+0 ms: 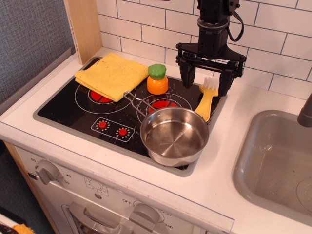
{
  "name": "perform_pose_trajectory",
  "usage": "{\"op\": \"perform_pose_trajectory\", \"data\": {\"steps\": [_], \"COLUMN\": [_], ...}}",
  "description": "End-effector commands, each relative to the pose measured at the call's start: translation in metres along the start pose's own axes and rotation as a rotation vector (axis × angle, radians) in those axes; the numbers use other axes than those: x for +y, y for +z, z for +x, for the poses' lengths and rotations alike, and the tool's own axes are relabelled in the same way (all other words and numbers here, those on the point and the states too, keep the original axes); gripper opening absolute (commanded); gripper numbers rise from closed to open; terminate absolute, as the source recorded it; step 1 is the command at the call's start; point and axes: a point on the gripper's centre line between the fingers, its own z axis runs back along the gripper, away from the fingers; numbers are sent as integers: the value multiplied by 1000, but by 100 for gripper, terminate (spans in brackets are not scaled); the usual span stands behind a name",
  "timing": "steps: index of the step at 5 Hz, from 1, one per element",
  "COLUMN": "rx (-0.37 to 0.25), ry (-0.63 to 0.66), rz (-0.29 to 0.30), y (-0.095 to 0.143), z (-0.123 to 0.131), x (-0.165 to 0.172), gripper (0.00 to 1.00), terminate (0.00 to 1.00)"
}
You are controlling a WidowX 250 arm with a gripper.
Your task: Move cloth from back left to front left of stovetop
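Clearly, the flat, folded bright yellow fabric cloth (112, 75) has not yet been touched: it lies at the back left of the black glossy toy stovetop with the grey rim (73, 122), draped over the rear left red burner mark with its far corner reaching past the rim toward the wooden side panel (84, 27). The black end effector (207, 80) hangs well apart from it, over the back right corner of the stovetop, its two fingers spread wide and gripping nothing. It hovers just above the yellow toy brush with white bristles (207, 99), which rests on that corner with its handle pointing toward the shiny steel pot (174, 135). That position looks like a starting pose rather than a reach, since the brush is no part of the job.

Between the end effector and the cloth stands a small orange toy carrot with a green top (157, 79), so the approach probably has to pass above or behind it. The front left of the stovetop, beside the small red dials (113, 128), lies bare, leaving room for the cloth. The pot and its long handle (134, 103) sit close to that path, so a low drag could catch them.
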Motion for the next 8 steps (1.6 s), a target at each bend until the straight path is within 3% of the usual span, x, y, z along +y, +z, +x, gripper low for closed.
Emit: {"op": "perform_pose_trajectory", "data": {"steps": [1,2,4,5,6,7,8], "rx": [0,-54,-182,-168,-97,-19,27], "ry": [0,79,167,110,20,-27,-56], "rz": [0,12,-19,7,68,140,150], "y": [0,20,65,66,51,35,19], "z": [0,3,1,11,24,26,20], "x": [0,26,92,133,155,169,172], "gripper": [100,100,100,100,100,100,100], "terminate": [0,0,0,0,0,0,0]}}
